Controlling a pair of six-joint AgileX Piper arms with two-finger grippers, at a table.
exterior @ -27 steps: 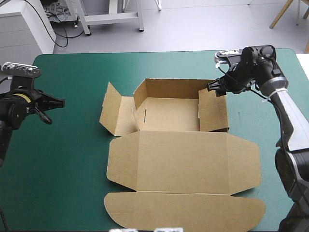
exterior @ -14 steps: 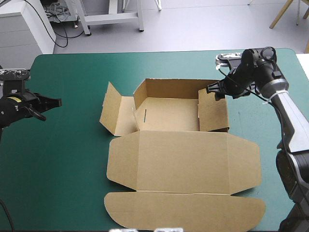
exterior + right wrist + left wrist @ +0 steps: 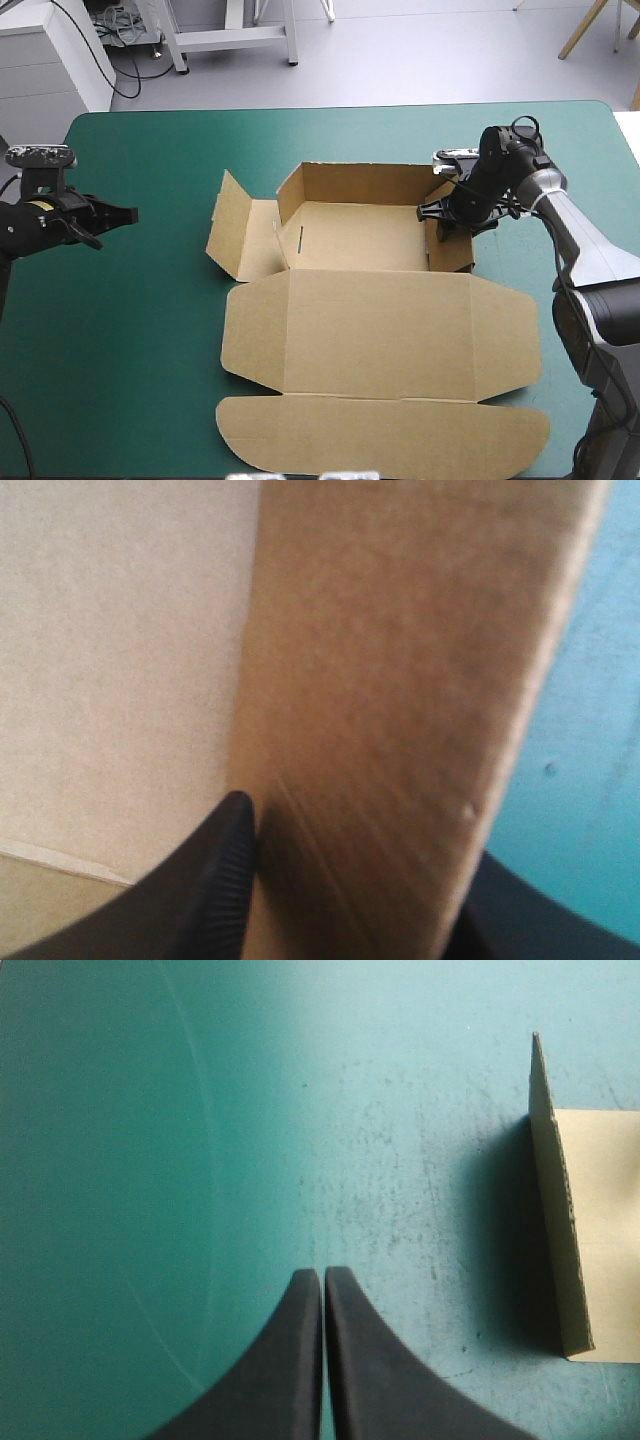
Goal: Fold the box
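Note:
The brown box (image 3: pixel 350 330) lies mid-table with its back wall up and its lid flat toward the front edge. Its right wall (image 3: pixel 452 240) stands upright. My right gripper (image 3: pixel 434 212) is at that wall's far end; in the right wrist view the gripper (image 3: pixel 365 830) has one black finger (image 3: pixel 215 880) inside the wall and the other outside, closing on the board (image 3: pixel 400 680). The box's left flap (image 3: pixel 236 238) lies half raised. My left gripper (image 3: pixel 128 213) hovers shut over the teal-green cover well left of the box, its tip (image 3: pixel 322 1275) short of the flap's edge (image 3: pixel 558 1220).
Bare teal-green cover (image 3: pixel 130 330) stretches between the left gripper and the box. The lid's rounded tongue (image 3: pixel 380 435) reaches close to the table's front edge. A narrow strip of cover (image 3: pixel 520 250) lies right of the box.
My right gripper has come down and toward the box's middle onto the right wall, which now stands more upright. The left gripper shifted slightly, staying shut.

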